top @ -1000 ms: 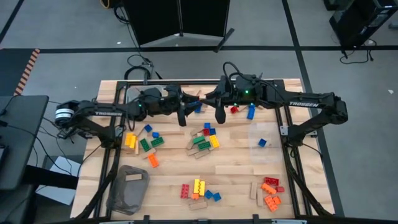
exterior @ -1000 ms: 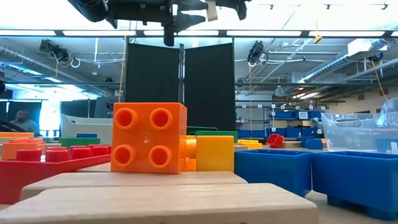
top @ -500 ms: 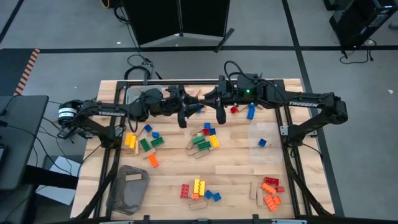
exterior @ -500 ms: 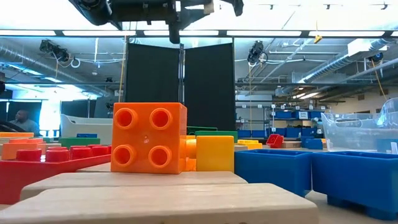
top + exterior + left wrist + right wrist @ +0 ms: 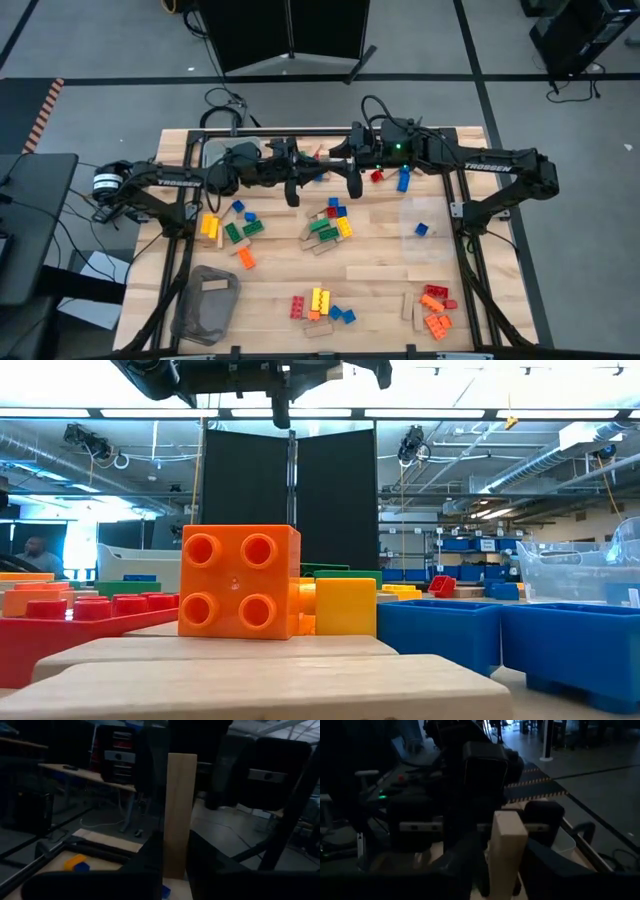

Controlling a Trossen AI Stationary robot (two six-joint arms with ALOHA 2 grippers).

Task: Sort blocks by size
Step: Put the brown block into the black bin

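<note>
Both arms meet high over the far middle of the slatted wooden table (image 5: 380, 262). Left gripper (image 5: 172, 862) is clamped tight on a plain tan wooden rectangular block (image 5: 178, 810), smooth, flat-faced, standing upright between the dark fingers. Right gripper (image 5: 502, 857) has the same block's square-cut end between its fingers; whether it is gripping or loosened, cannot tell. Studded plastic bricks (image 5: 325, 225) lie scattered in clusters below; glossy orange four-stud brick (image 5: 240, 580) sits close to the low camera.
</note>
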